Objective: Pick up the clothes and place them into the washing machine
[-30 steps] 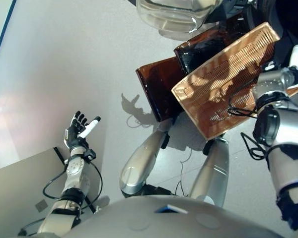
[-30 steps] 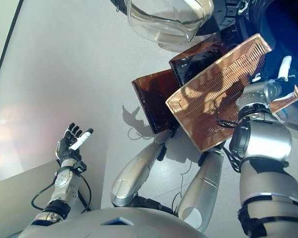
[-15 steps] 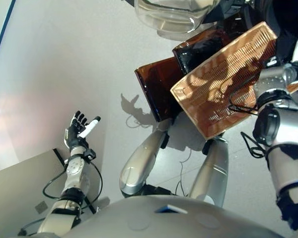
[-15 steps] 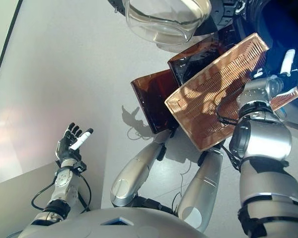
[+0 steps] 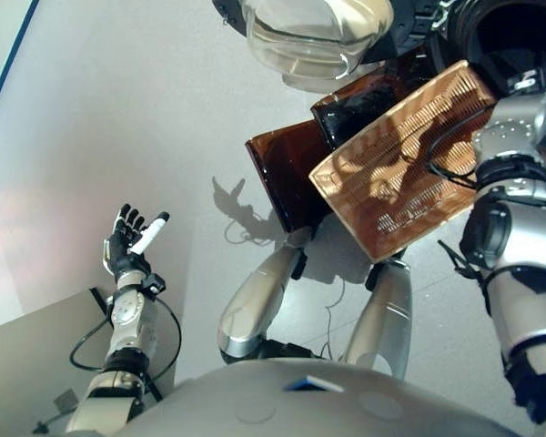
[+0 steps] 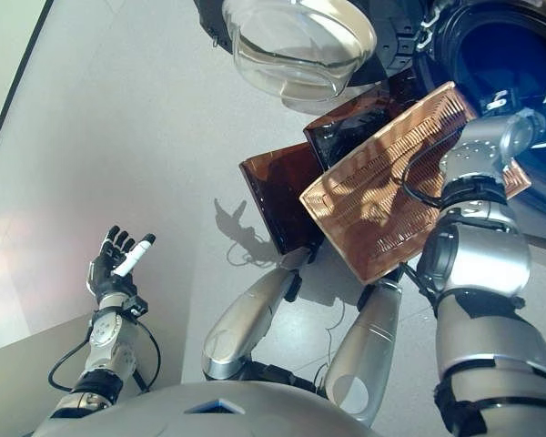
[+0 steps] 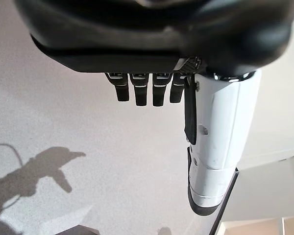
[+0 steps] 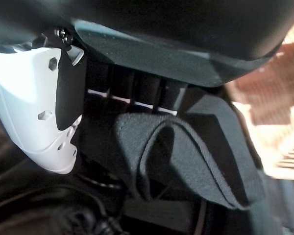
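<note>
Looking down from the head, the left eye view showed the left hand [image 5: 127,244] held out over the bare floor [image 5: 91,118], well apart from everything, fingers straight and empty, most likely parked there to keep clear of the work. A brown basket [image 5: 396,168] lay tilted on glossy dark brown boxes below the washer [image 5: 514,36], its rim close under the drum mouth, probably so clothes needed only a short lift. The right eye view showed the right arm reaching over the basket's far edge into the dark drum [image 6: 496,41], with the glass door [image 6: 296,45] swung wide to the left to leave the mouth free; the right hand itself was hidden there. The left wrist view confirmed straight fingers [image 7: 144,93] and nothing held. The right wrist view showed the right hand [image 8: 44,103] with fingers curled on a dark cloth [image 8: 186,156], a fold hanging past them in the dark, seemingly inside the drum, gripped until well in.
</note>
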